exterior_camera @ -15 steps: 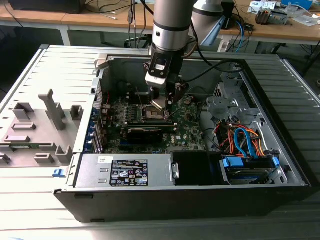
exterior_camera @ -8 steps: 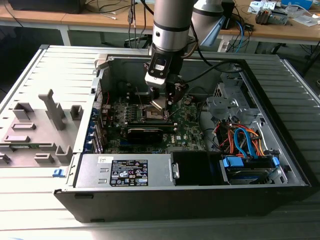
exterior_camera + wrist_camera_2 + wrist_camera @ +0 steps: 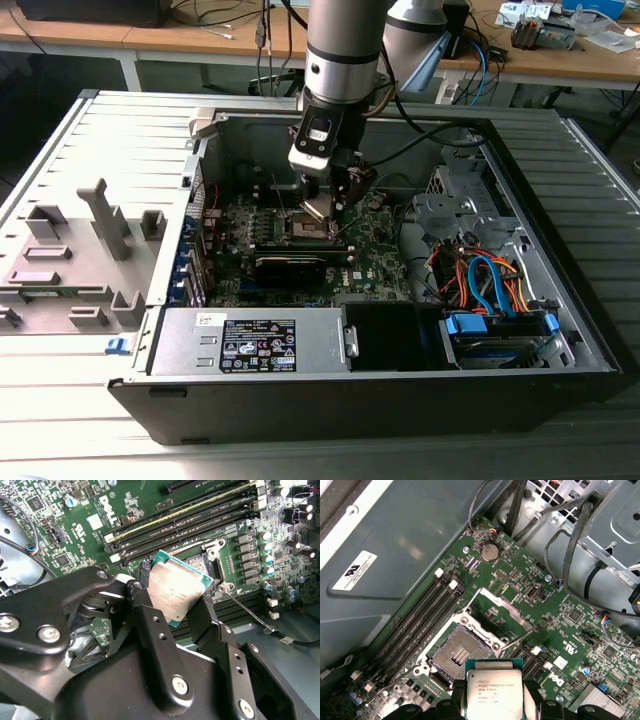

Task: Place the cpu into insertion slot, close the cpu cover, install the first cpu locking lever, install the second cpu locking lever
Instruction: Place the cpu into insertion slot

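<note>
Gripper (image 3: 172, 597) has its jaws clamped on the edges of the cpu (image 3: 493, 690), hanging near the open insertion slot (image 3: 461, 652), not seated (cpu cover (image 3: 510, 612) stands flipped up). I'd square it to the socket rim and lower it flat, no sideways scrape. Can't make out single socket pins or the chip's corner marker.

A grey ribbed table (image 3: 60, 420) is seen in the exterior view. An open PC case (image 3: 380, 400) is laid on its side on it. A grey plastic holder (image 3: 70, 270) w/ upright posts is set flat on the table just beside the case, at the exterior view's left. A small blue clip (image 3: 118, 345) is seen at the holder's edge, near the case corner.
</note>
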`<state>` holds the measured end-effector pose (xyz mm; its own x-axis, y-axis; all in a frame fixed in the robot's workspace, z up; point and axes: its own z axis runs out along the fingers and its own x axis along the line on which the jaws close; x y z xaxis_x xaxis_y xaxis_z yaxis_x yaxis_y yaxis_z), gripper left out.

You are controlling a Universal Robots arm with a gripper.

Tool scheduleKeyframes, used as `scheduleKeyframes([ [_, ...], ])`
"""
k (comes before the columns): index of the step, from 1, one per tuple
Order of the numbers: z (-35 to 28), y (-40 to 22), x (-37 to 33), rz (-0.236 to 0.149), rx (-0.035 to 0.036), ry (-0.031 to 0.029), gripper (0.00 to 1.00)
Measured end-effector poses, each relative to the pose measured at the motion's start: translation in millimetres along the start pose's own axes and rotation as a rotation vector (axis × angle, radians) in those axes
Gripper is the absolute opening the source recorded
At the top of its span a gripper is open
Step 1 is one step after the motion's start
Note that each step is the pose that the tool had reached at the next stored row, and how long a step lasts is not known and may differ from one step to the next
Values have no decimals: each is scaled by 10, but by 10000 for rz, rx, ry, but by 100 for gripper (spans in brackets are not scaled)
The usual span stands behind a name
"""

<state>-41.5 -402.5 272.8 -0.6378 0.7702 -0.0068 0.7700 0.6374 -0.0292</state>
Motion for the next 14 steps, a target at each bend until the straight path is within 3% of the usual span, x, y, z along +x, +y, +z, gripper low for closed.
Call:
scheduleKeyframes([
  [14, 8, -2, -2, 225, 1, 6, 55],
])
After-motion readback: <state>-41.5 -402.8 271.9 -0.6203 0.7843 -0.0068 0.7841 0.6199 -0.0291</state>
